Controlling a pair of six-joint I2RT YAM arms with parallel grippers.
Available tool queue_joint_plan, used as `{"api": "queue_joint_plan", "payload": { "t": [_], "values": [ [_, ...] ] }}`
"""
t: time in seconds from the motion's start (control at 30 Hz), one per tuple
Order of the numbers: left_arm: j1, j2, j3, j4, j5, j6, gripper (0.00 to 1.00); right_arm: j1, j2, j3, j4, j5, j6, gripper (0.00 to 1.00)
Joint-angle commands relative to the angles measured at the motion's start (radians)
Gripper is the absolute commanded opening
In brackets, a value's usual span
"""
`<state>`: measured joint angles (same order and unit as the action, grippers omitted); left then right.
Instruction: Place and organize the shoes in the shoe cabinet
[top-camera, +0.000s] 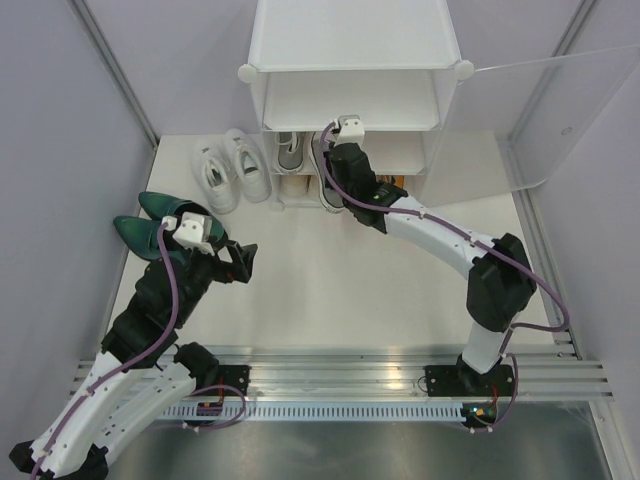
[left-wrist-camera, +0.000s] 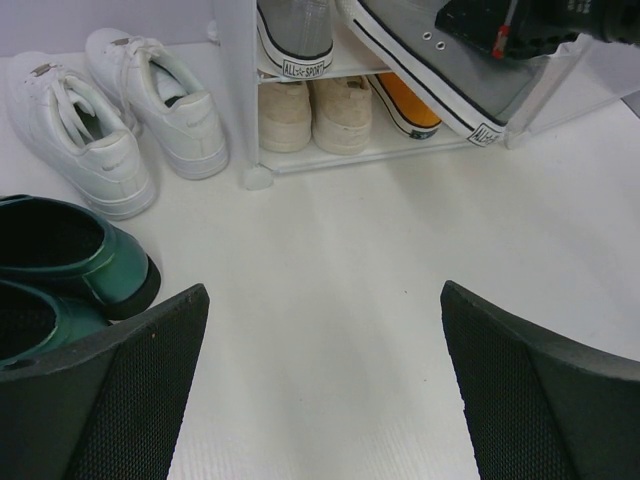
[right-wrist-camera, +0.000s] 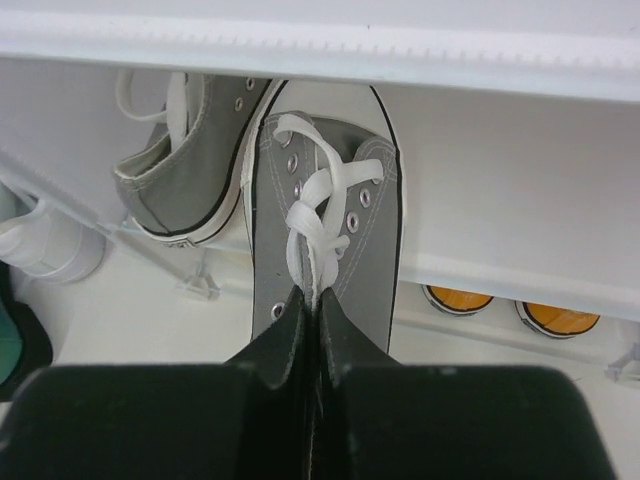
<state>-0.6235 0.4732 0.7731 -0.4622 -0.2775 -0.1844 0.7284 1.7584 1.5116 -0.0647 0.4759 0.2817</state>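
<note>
Right wrist view: the grey shoe (right-wrist-camera: 325, 230) points toe-first to 12 o'clock into the middle shelf of the cabinet (top-camera: 355, 35). It hangs from the right gripper (right-wrist-camera: 312, 300), whose jaws are pinched tight on the laces near the tongue. That hold suits a soft canvas upper: the laces give a thin, firm purchase and leave the sole free to meet the shelf. Its mate (right-wrist-camera: 190, 160) already stands at 10 o'clock on the same shelf, so the held shoe goes beside it to keep the pair together.

Left wrist view shows the held shoe tilted, heel out past the shelf edge; judged not yet seated. Orange pair (right-wrist-camera: 455, 298) and cream pair (left-wrist-camera: 315, 110) occupy the bottom shelf.

In the top view, white sneakers (top-camera: 248, 168) lie at 11 o'clock and green shoes (top-camera: 160, 207) at 9 o'clock, all on the table (top-camera: 330, 290), unplaced. Door (top-camera: 550, 120) stands swung open toward 2 o'clock, giving access. Left gripper (left-wrist-camera: 320, 390) hovers empty with jaws spread wide, just beside the green shoes; judged staged for that pair.
</note>
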Motion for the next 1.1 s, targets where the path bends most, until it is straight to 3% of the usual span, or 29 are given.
{"api": "queue_joint_plan", "payload": {
  "t": [0.0, 0.4, 0.7, 0.8, 0.93, 1.07],
  "values": [
    [0.004, 0.007, 0.018, 0.031, 0.024, 0.037, 1.00, -0.003, 0.036, 0.058, 0.196, 0.096, -0.027, 0.01],
    [0.004, 0.010, 0.020, 0.031, 0.037, 0.034, 1.00, -0.001, 0.133, 0.084, 0.281, 0.210, -0.001, 0.01],
    [0.004, 0.018, 0.018, 0.033, 0.040, 0.034, 0.99, -0.001, 0.199, 0.159, 0.250, 0.156, -0.030, 0.02],
    [0.004, 0.019, 0.018, 0.031, 0.041, 0.033, 1.00, -0.001, 0.194, 0.159, 0.244, 0.144, -0.032, 0.13],
    [0.004, 0.018, 0.018, 0.033, 0.040, 0.034, 1.00, -0.001, 0.184, 0.163, 0.235, 0.129, -0.045, 0.36],
    [0.004, 0.016, 0.018, 0.031, 0.040, 0.034, 1.00, -0.001, 0.176, 0.183, 0.218, 0.129, -0.053, 0.49]
  ]
}}
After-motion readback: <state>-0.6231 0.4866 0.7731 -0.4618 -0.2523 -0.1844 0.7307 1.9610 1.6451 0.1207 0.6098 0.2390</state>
